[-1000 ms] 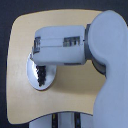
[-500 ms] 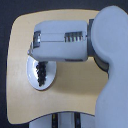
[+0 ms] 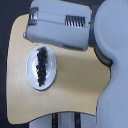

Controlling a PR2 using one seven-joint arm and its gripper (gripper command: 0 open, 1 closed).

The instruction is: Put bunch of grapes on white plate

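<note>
On the exterior view's left, the white plate (image 3: pixel 34 80) lies flat on the pale wooden worktop (image 3: pixel 80 87), close to that worktop's left edge, with dark floor just beyond. The bunch of grapes (image 3: pixel 42 66) lies on the plate's shallow centre, running lengthwise from the plate's far rim toward its near rim, wholly inside the rim. Judged from this, the placing looks done.

The plate's nearness to the worktop's left edge is the 1st risk: any nudge toward that side could push it partly off. The 2nd is the arm (image 3: pixel 60 27), whose large grey forearm hangs over the worktop just above and to the right of the plate's far rim. If it swings low across the plate, it could catch the rim or drag the bunch, and loose grapes would roll easily on the glossy surface.

The bunch itself is a long, narrow cluster of small dark purple-black grapes, nearly as long as the plate, slightly knobbly along its sides. A stem cannot be made out at this sharpness. It appears settled, with no grape seen lying apart from it.

Further right, the arm's bulk fills the upper part of the view, and the robot's pale body takes the right edge. The gripper is not visible anywhere, so whether it is spread or pressed together cannot be told.
</note>
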